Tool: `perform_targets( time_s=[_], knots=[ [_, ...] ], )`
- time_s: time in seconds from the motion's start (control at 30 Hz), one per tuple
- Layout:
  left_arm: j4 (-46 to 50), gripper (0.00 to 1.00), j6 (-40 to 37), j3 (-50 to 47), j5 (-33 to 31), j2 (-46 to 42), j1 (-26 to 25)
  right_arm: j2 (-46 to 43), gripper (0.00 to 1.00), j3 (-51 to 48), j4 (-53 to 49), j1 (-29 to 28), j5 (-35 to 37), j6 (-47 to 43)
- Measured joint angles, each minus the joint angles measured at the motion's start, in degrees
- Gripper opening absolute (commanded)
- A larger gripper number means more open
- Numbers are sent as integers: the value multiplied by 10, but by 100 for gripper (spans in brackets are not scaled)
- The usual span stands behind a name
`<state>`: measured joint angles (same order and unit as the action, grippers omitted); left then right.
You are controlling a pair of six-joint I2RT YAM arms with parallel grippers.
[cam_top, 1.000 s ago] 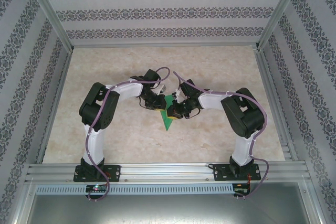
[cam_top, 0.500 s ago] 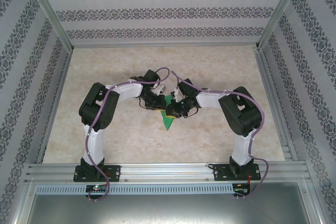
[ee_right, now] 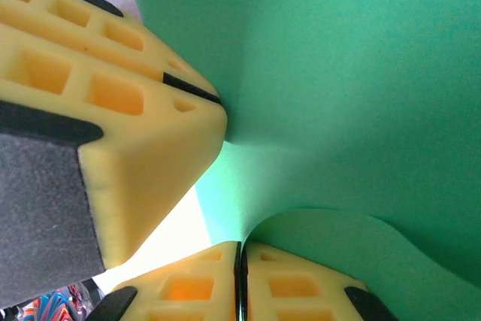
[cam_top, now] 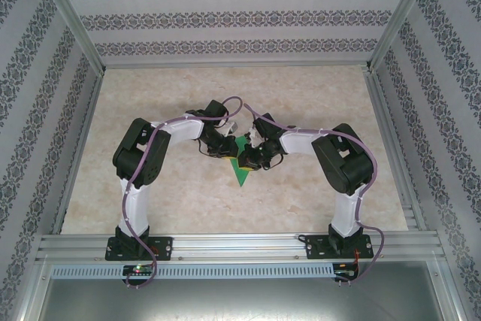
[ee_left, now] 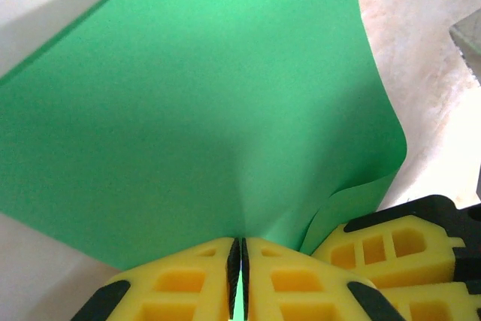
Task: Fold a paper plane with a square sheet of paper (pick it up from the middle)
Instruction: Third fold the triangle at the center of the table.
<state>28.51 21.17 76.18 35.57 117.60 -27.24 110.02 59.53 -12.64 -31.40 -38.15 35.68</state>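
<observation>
The thin bright green sheet of paper (cam_top: 240,174) sits between the two arms near the middle of the pale marbled counter (cam_top: 195,208), with bare surface all round and the aluminium frame rails (cam_top: 240,246) well apart from it. The left gripper (ee_left: 240,249) has its yellow jaws clenched on the sheet's lower edge, and the paper's right edge curls over. The right gripper (ee_right: 240,255) is pinched tight on a curled green edge, just beside the left one's yellow fingers (ee_right: 135,103).
</observation>
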Motion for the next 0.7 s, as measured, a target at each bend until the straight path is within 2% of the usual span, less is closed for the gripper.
perform_targets(
  time_s=[0.7],
  knots=[
    [-1,15,0,-1,0,0,0,-4,11,0,0,0,16,0]
  ],
)
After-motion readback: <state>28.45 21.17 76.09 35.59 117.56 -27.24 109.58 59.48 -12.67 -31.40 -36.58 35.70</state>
